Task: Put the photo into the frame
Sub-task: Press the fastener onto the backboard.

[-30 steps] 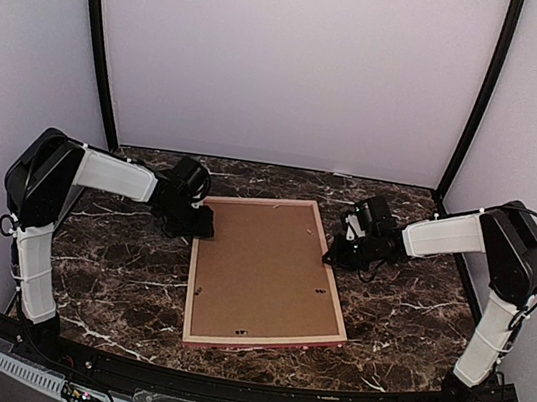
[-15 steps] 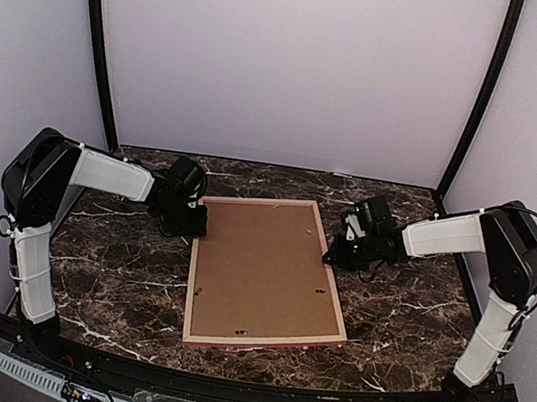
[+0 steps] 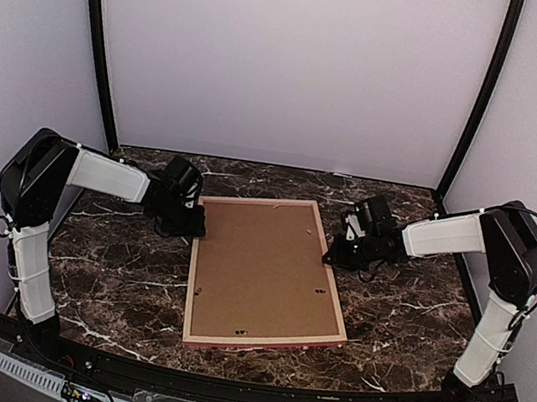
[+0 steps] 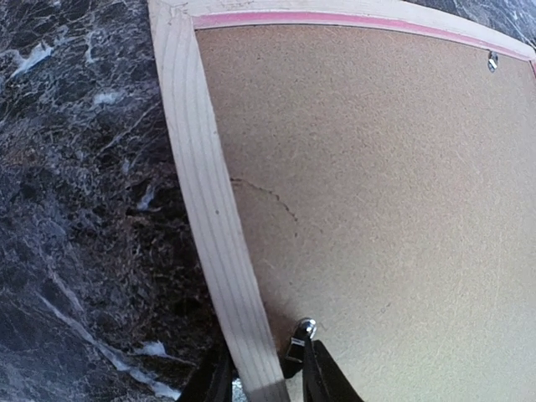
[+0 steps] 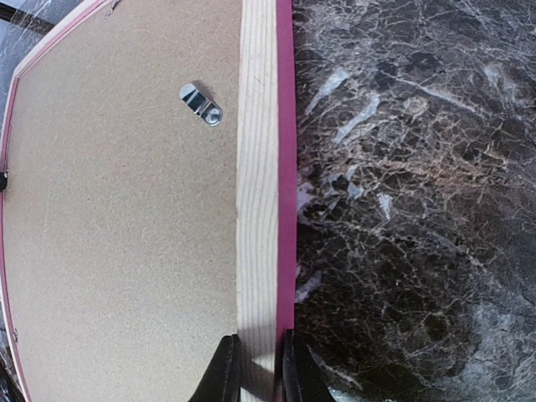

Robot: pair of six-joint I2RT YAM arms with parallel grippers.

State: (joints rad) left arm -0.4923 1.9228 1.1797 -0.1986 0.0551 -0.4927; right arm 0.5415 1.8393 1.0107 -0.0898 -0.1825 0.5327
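Frame (image 3: 263,341) lay face-down on the surface (image 3: 107,268) — left gripper (image 4: 261,378) was part open astride one rail and right gripper (image 5: 258,368) clamped the other, presumably steadying it.

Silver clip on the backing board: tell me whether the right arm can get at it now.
Probably yes. The silver clip lies bare on the backing board. But the right fingers pinch the frame rail, so they would have to let go first.

Robotics lab booth. Pale panels (image 3: 289,63) behind and beside the marble tabletop (image 3: 116,274), robot arms (image 3: 110,175) bolted at its near edge.
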